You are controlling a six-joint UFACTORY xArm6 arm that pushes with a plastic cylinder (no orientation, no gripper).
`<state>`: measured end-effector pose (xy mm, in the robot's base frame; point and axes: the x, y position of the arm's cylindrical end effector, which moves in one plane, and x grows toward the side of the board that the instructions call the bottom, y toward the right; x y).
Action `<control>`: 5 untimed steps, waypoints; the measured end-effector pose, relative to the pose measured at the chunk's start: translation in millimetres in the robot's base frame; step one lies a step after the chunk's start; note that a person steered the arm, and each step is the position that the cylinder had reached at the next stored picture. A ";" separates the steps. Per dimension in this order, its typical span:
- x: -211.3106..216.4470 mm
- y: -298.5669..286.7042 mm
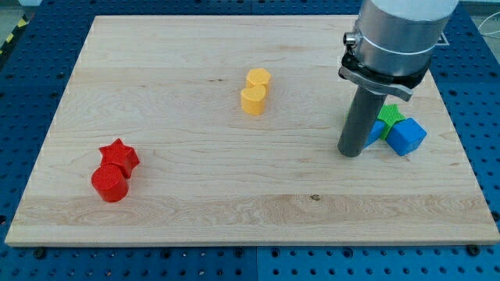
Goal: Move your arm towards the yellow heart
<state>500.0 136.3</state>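
The yellow heart (252,101) lies near the middle of the wooden board (195,211), touching a second yellow block (258,79), which looks like a hexagon, just above it. My tip (351,153) rests on the board well to the right of the heart and a little lower in the view. The tip is right beside a cluster of blue and green blocks and far from the yellow pair.
A blue cube (407,136), a green block (389,115) and another blue block (376,131), partly hidden by the rod, sit just right of the tip. A red star (120,154) and a red cylinder (109,185) touch at the lower left.
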 end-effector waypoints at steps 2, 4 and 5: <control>3.3 -5.2; 23.3 -77.7; 24.1 -122.8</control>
<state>524.1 13.5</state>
